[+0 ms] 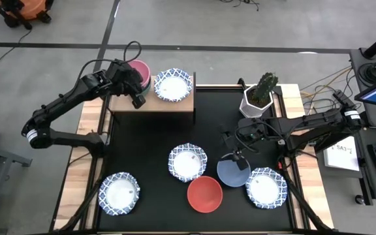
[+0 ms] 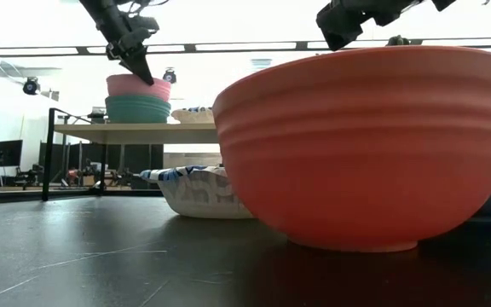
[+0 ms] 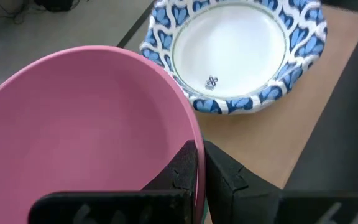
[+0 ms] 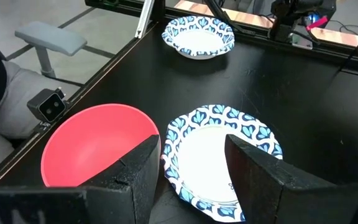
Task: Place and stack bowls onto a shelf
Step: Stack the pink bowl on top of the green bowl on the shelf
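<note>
The shelf (image 1: 154, 104) stands at the table's far left. On it a pink bowl (image 2: 137, 86) sits nested in a green bowl (image 2: 137, 108), with a white, blue-rimmed bowl (image 1: 173, 85) beside them. My left gripper (image 3: 201, 152) is shut on the pink bowl. My right gripper (image 4: 191, 177) hangs open above the blue bowl (image 1: 232, 172), holding nothing. A red bowl (image 1: 205, 194) and three more white, blue-rimmed bowls (image 1: 187, 162) (image 1: 266, 187) (image 1: 119, 194) rest on the black table. My left gripper pinches the pink bowl's near rim (image 3: 194, 134), with one finger (image 3: 180, 168) inside the bowl and the other outside its wall. The fingers slant down onto it from the table's near left. The bowl sits upright in the green bowl.
A white pot with a cactus (image 1: 260, 96) stands at the far right, just behind my right arm. Bare wooden top shows on the shelf's near strip. The red bowl (image 2: 365, 145) fills the low view's foreground.
</note>
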